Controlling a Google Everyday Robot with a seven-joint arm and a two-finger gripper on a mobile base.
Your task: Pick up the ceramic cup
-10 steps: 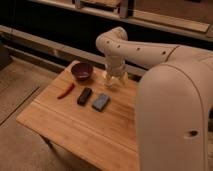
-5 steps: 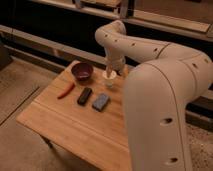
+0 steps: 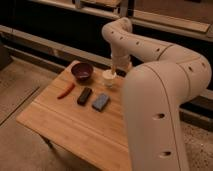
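Note:
The ceramic cup (image 3: 109, 78) is small and cream-white. It stands on the far side of the wooden table (image 3: 75, 125), just right of the dark red-brown bowl (image 3: 82, 71). My gripper (image 3: 115, 68) comes down from the white arm (image 3: 150, 55) and is held well above the table, clear of the cup. The arm's end hides part of the cup, and the cup is not gripped.
A red elongated item (image 3: 65, 91), a black block (image 3: 84, 95) and a grey-blue block (image 3: 100, 101) lie in a row in front of the bowl and cup. The arm's large body (image 3: 160, 125) covers the table's right side. Dark shelving runs behind the table.
The arm's big link has shifted and now fills slightly less of the right side of the view. The gripper end has moved a little toward the far side of the table.

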